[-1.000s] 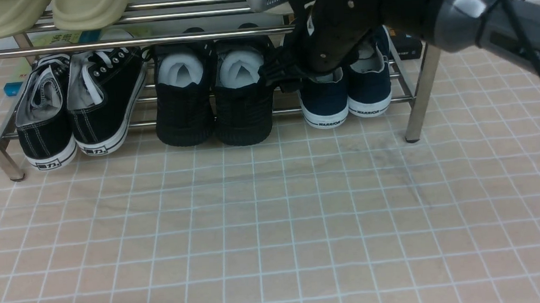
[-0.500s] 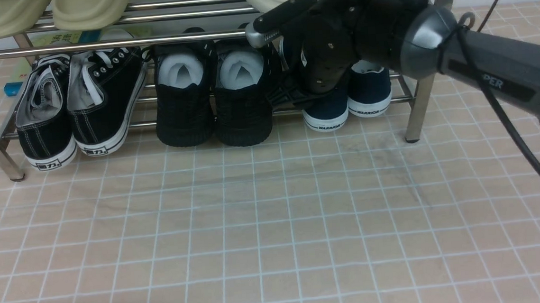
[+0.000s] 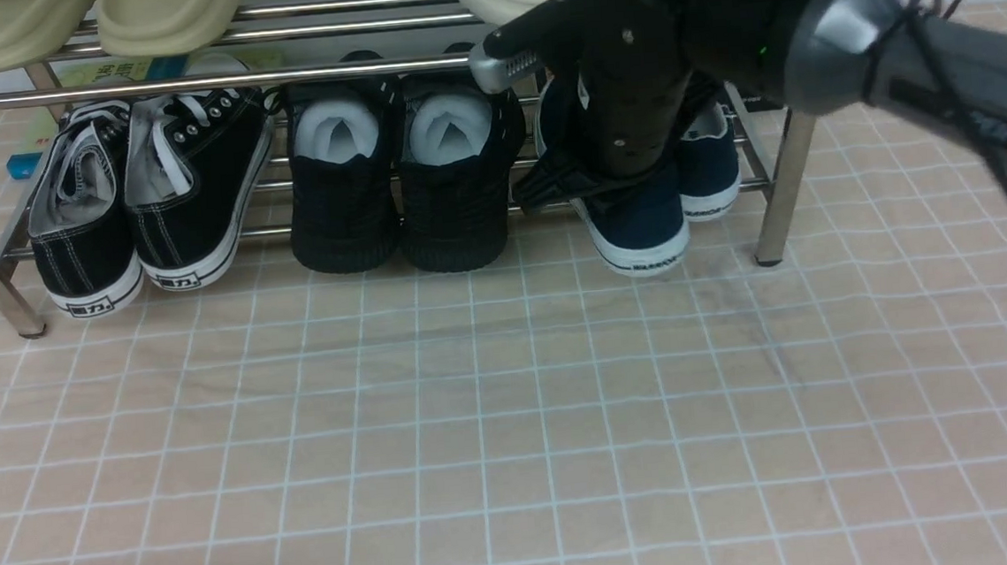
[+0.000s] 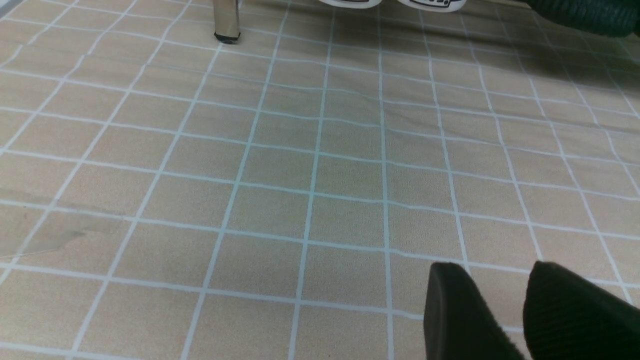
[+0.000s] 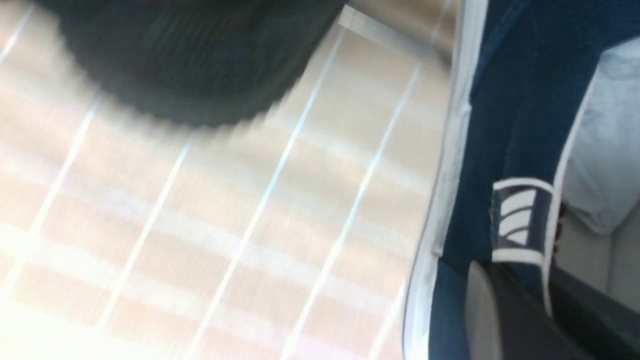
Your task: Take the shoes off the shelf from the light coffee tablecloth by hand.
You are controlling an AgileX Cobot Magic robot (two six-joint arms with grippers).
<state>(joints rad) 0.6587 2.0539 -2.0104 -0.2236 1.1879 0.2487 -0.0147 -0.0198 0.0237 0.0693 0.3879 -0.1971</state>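
Front view: a beige-tan tablecloth with thin white grid lines (image 3: 477, 408), slightly wrinkled, covers the whole surface, with a pale wall behind. A two-tier chrome tube shelf (image 3: 188, 83) stands on it. Navy-blue canvas slip-on shoes (image 3: 642, 228) with white soles sit at the lower tier's right end. The left one juts heel-first over the cloth, right gripper (image 3: 628, 167) at its side.

Left wrist view: left gripper (image 4: 492, 280) over bare cloth, jaws parted, empty.

Right wrist view: blurred. Fingers (image 5: 515, 320) clamp the navy shoe's side collar.

navy shoes (image 3: 641, 224) with white soles, beige tablecloth (image 3: 478, 426) with white grid lines, shiny chrome shelf (image 3: 188, 83)
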